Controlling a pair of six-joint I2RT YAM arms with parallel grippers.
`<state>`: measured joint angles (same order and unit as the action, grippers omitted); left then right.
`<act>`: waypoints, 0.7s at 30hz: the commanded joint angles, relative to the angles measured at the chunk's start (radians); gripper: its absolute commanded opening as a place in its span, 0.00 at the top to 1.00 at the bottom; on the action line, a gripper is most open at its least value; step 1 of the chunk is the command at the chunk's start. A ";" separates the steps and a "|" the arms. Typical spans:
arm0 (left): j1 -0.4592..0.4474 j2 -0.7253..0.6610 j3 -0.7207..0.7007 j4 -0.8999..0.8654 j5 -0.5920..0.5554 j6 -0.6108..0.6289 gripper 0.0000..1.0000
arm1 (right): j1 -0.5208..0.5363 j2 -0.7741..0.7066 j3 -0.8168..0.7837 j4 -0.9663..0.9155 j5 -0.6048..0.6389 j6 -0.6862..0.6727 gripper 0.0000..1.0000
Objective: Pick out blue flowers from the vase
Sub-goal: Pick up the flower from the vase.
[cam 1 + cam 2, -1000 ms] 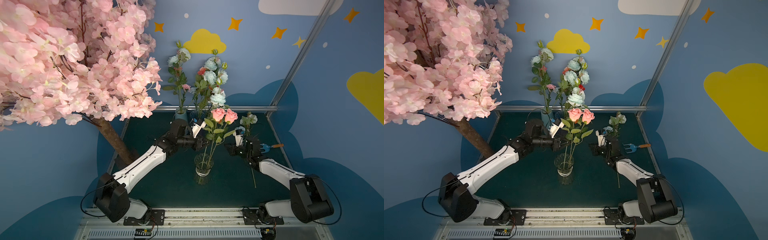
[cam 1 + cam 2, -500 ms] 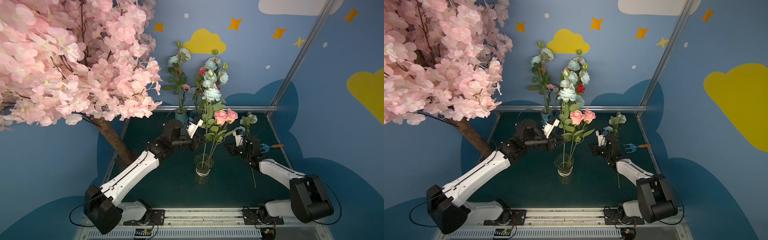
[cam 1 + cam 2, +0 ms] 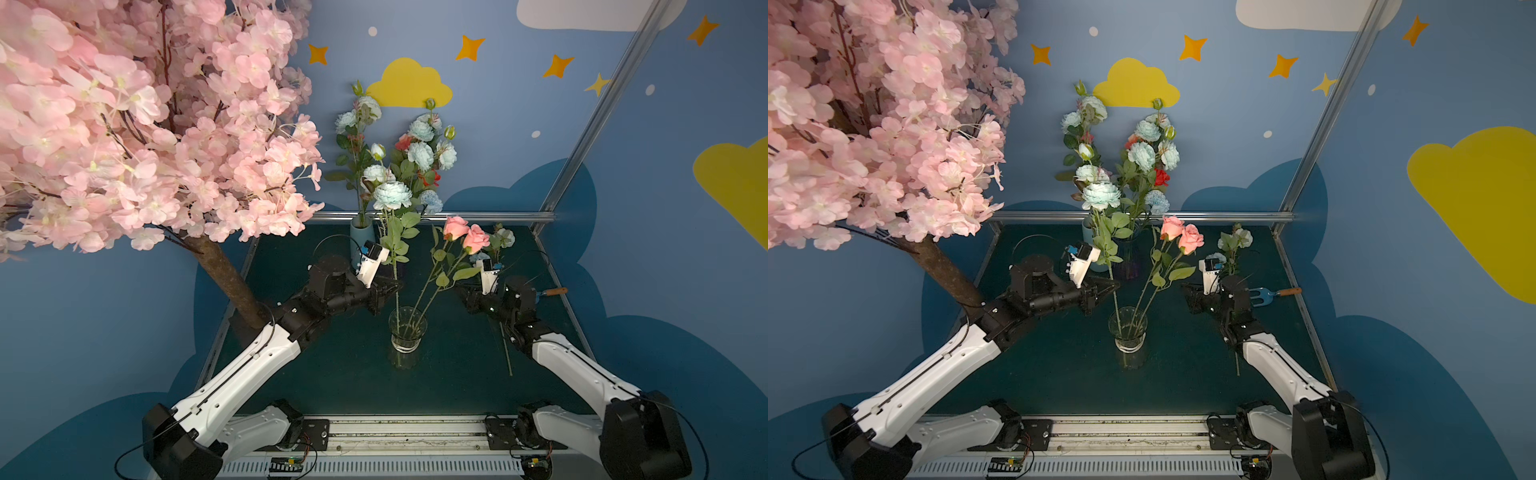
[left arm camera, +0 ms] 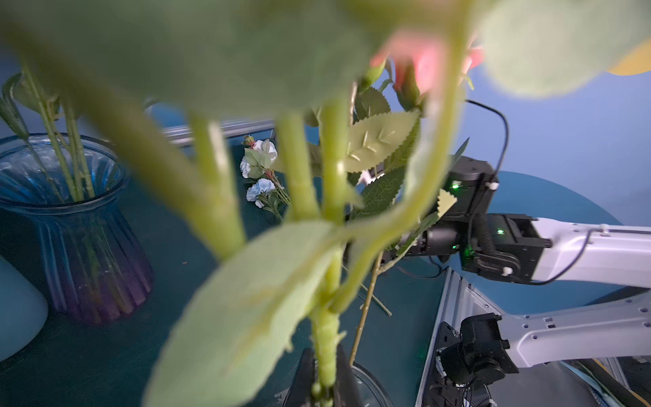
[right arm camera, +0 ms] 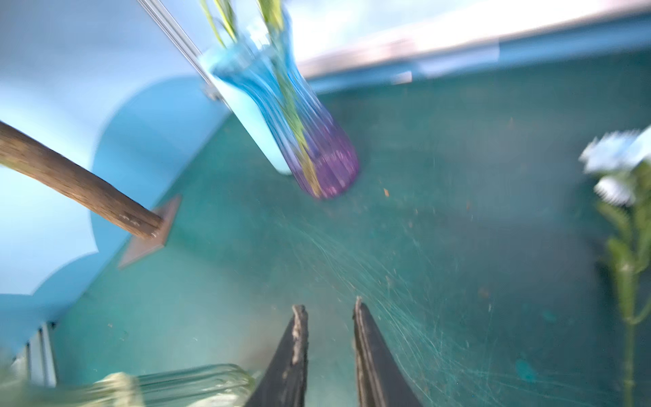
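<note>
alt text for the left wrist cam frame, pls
Left fingers shut on a leafy green stem, whose blurred leaves fill most of the frame. Behind it: a blue-to-purple ribbed vase holding stems, a sprig of small pale blue flowers, and the right arm.

Three vases (image 3: 407, 328), two pink roses (image 3: 455, 227), two arms (image 3: 249, 365), one blossom tree (image 3: 224, 270), one garden fork (image 3: 1264, 296).
</note>
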<state>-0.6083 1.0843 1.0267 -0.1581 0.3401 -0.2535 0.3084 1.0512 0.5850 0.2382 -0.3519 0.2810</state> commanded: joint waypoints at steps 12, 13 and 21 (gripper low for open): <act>-0.022 -0.087 0.011 0.053 0.030 -0.004 0.97 | 0.069 -0.339 0.231 -0.474 -0.055 -0.013 0.69; -0.024 -0.086 0.019 0.051 0.033 -0.004 0.97 | 0.078 -0.350 0.248 -0.499 -0.053 -0.016 0.68; -0.040 -0.038 0.131 -0.032 0.092 0.029 0.97 | 0.145 -0.432 0.344 -0.596 -0.099 -0.012 0.64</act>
<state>-0.6422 1.0386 1.1065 -0.1593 0.3786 -0.2478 0.4377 0.6403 0.8898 -0.3035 -0.4042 0.2726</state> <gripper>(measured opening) 0.068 0.353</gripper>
